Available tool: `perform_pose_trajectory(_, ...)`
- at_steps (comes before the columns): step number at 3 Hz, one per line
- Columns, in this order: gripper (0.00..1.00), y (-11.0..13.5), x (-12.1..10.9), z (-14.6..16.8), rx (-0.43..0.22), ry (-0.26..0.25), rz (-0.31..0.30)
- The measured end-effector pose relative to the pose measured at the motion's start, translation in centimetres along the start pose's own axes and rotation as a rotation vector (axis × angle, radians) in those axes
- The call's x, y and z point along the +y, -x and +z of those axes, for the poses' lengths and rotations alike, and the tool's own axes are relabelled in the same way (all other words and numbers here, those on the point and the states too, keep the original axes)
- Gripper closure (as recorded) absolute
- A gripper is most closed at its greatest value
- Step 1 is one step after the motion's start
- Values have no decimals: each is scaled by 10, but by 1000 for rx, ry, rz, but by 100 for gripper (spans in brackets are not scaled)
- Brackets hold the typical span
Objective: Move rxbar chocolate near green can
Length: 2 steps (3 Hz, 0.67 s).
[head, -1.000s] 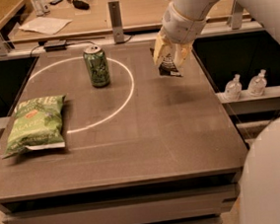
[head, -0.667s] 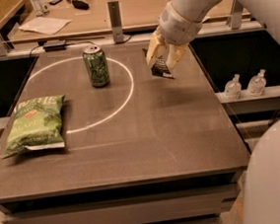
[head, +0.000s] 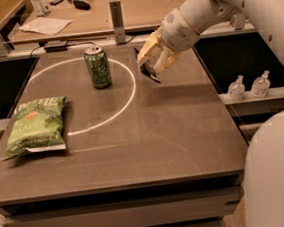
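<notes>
Holding the rxbar chocolate (head: 153, 76) in the air, clear of the worktop (head: 175, 147), over the far right part of the surface. Clamping the jaws together on the bar's upper portion, with the gripper (head: 150, 68) angled down and to the left. Letting the dark lower end poke out below, tilted, probably so that this end can meet the worktop first when setting down.

Hovering to the right of the green can (head: 98, 67), near it but apart, just outside the white circle (head: 131, 89) marked on the worktop. Seeing the can upright inside the far part of that circle, with bare surface on its right side, which looks like the sensible landing spot. Judging the carry as well along, with closing the gap, lowering and releasing not yet done.

Needing care against nudging the can over, being tall and light. Expecting no trouble from the green chip bag (head: 32, 126), lying flat at the left side, well apart from both.
</notes>
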State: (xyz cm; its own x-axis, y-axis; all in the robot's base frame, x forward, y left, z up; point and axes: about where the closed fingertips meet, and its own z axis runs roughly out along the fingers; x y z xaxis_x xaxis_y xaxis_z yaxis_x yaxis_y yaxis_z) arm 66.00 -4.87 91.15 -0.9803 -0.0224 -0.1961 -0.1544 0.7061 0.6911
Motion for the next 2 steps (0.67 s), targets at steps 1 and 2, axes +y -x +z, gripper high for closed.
perform_pose_trajectory(1,100,10,13,12,17,148,24)
perform_pose_trajectory(2,100,26,25,50,42,209,57)
